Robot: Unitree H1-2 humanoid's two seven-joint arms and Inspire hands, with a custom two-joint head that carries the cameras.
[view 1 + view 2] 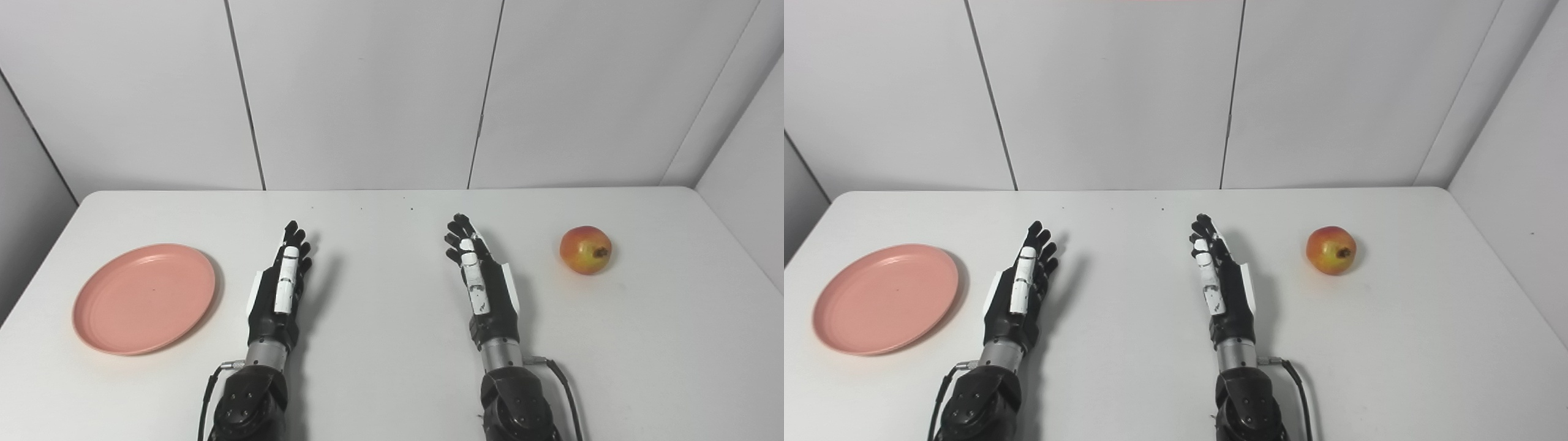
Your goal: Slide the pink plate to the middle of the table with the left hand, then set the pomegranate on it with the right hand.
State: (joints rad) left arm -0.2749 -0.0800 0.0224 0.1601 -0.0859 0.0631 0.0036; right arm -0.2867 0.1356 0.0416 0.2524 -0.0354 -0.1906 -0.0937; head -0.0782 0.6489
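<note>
Plate first, since that's what the whole thing hinges on. From the left eye view, the pink plate (144, 298) sits flat on the white table (392, 380) way over on the left side, nowhere near the middle yet. The left hand (282, 288) is just to the right of it, close but not touching, fingers stretched straight out toward the back wall and holding nothing. So the plate lies sideways off that hand, not ahead of it, and I'd guess the hand has to swing left before it can drag anything toward the centre. It's round, so no long axis to worry about; any bit of rim should do.

Over in the right eye view it's the same story from a slightly shifted spot. The right hand (1220, 285) is also laid out flat and empty, fingers extended. The pomegranate (1331, 250) sits on the right side of the table, off to the right of that hand and a touch further back, with clear table between them. Its little crown end points toward the right-front. Right hand is obviously the nearer one for it, left hand nearer for the plate, so the split makes sense. Nothing's been started as far as I can tell.
</note>
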